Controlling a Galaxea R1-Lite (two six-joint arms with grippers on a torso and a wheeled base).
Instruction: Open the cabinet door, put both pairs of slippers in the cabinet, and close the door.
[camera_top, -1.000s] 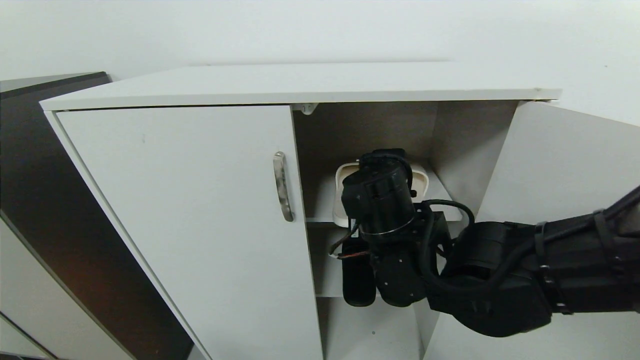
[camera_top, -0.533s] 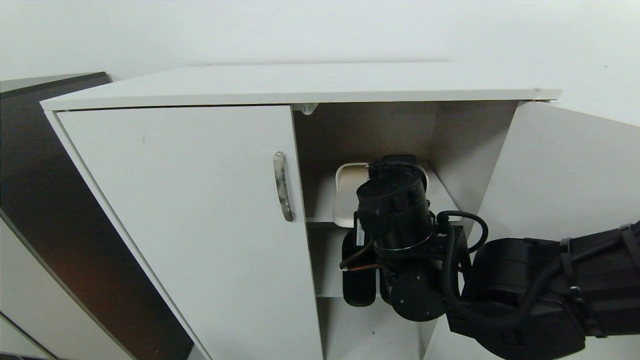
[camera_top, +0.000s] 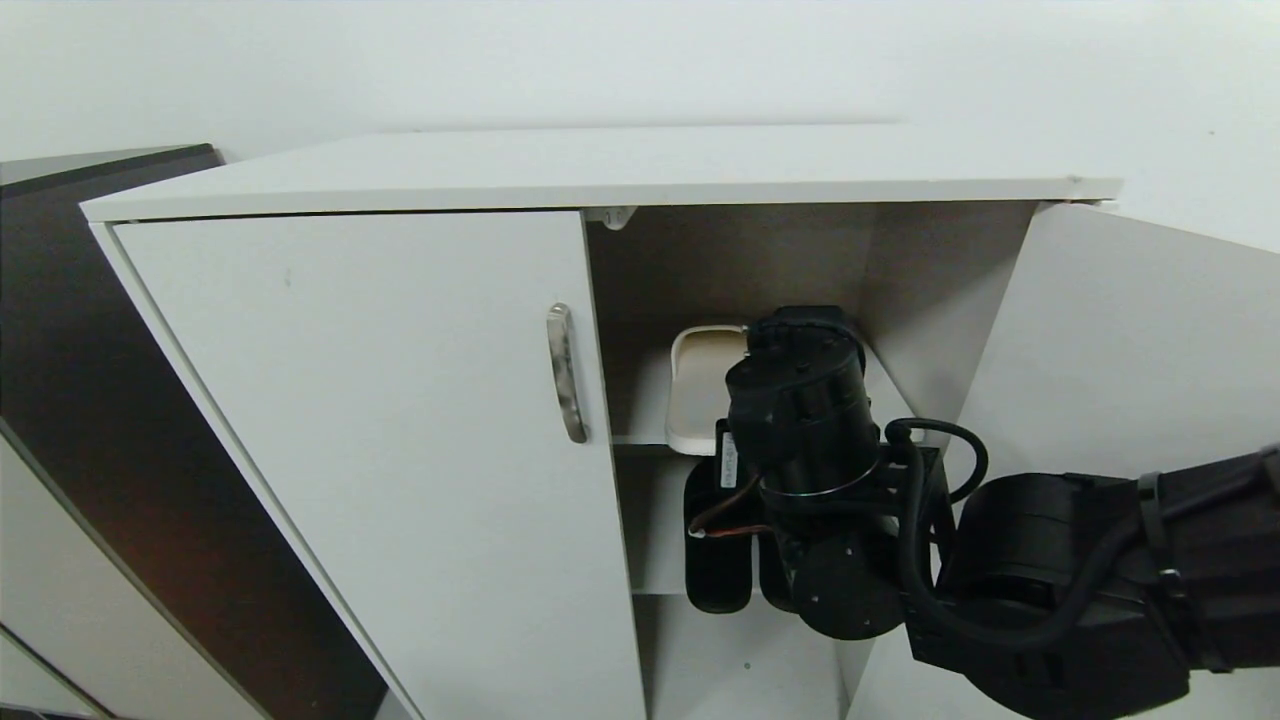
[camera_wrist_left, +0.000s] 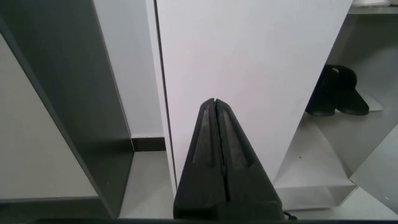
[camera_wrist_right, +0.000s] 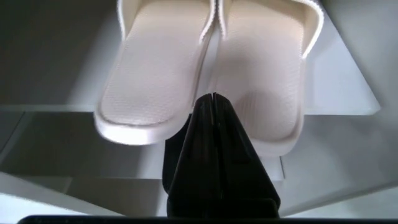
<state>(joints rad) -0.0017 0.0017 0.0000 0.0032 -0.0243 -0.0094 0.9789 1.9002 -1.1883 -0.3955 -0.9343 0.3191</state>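
Slippers, both pairs, lie inside the cabinet (camera_top: 600, 165). On the left side the left door (camera_top: 380, 450) is shut, with its metal handle (camera_top: 566, 372) upright near the door's right edge. Before that shut door hangs the left gripper (camera_wrist_left: 215, 102), clenched, fingers pressed together, empty. Right of the door the compartment is open. In it the white slippers (camera_top: 700, 385) lie side by side on the upper shelf (camera_top: 642, 405), heels overhanging its front edge. Below them the black slippers (camera_top: 716, 560) lie on the lower shelf (camera_top: 658, 578), heels also past the front edge. Before the opening is the right arm (camera_top: 1060, 580), its wrist covering part of both pairs. Its right gripper (camera_wrist_right: 213, 98) is clenched with nothing held, tips at the seam between the two white heels; contact cannot be told. At the cabinet's right edge the right door (camera_top: 1130, 340) stands wide open
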